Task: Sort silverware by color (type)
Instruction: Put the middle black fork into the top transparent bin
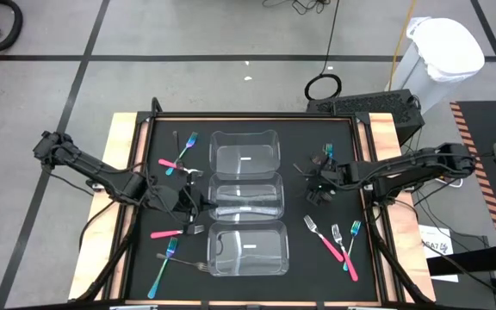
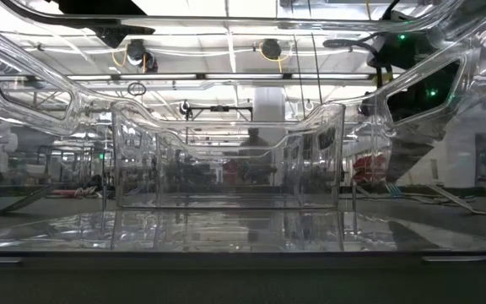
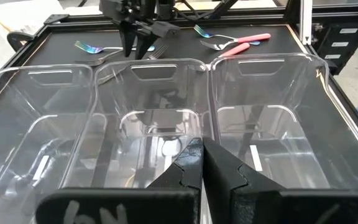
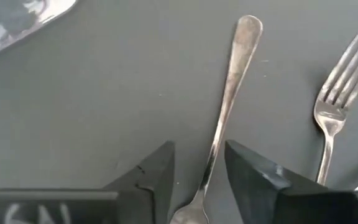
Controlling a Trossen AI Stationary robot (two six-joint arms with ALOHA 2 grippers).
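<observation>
Right gripper (image 4: 197,180) low over mat, fingers spread astride grey fork (image 4: 229,93), handle pointing away from it. Second fork (image 4: 334,106) beside, roughly parallel. Left gripper (image 3: 202,171) pressed shut by bins (image 3: 154,124).

Even, bright overhead light falls on the black table (image 1: 334,258) in the high view, with soft, short shadows. The three clear containers (image 1: 245,200) throw small white glints from their floors and rims. In the low view, ceiling lamps (image 2: 226,76) glare through a near container wall (image 2: 226,160), which bends and doubles the room behind it; the far room is hazy. The right wrist view is slightly soft, the grey fork (image 4: 225,112) shining along its handle. The left wrist view is sharp farther off, blurred at its near fingers (image 3: 191,168).
</observation>
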